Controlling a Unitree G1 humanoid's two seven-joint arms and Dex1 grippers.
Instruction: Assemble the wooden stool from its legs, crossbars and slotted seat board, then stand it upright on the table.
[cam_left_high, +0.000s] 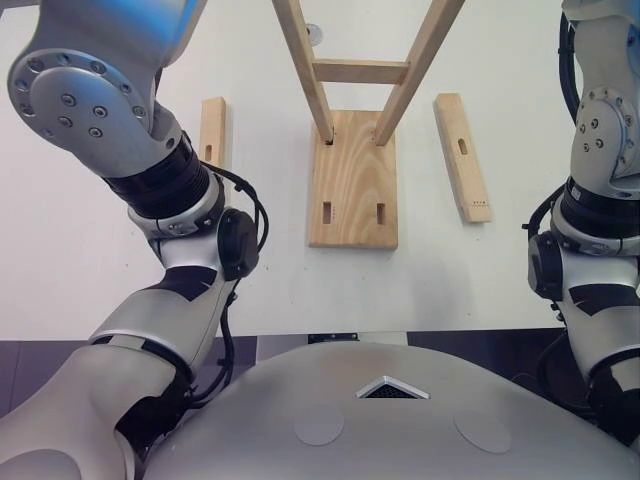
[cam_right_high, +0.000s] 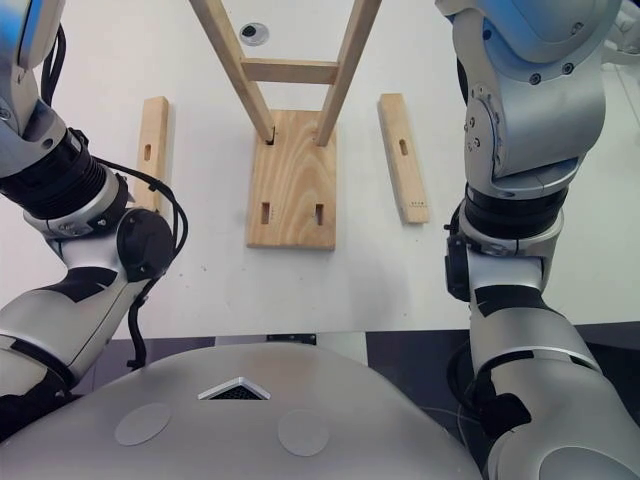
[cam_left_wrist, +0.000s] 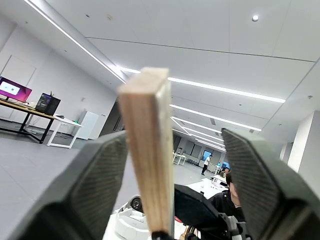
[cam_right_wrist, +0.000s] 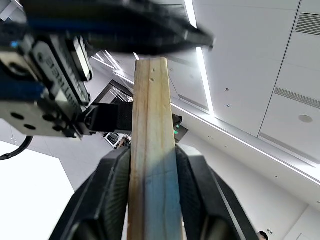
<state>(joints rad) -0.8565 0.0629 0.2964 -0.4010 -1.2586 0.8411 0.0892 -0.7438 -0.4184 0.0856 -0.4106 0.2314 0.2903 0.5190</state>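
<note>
Right tool (cam_right_wrist: 152, 156) clamping leg (cam_right_wrist: 150, 100) (tilted), board (cam_left_high: 352, 190) flat

The left leg (cam_left_high: 305, 70) and right leg (cam_left_high: 418, 70) both run off the top edge of the head views, so their upper ends are lost to me, and their feet disappear into the far slots of the seat board (cam_left_high: 352, 200). The loose slotted bar (cam_left_high: 213, 122) on the left has its near end tucked behind the left arm (cam_left_high: 170, 185). In the right wrist view a dark mechanism (cam_right_wrist: 115, 30) above the right leg is too blurred to identify.
</note>
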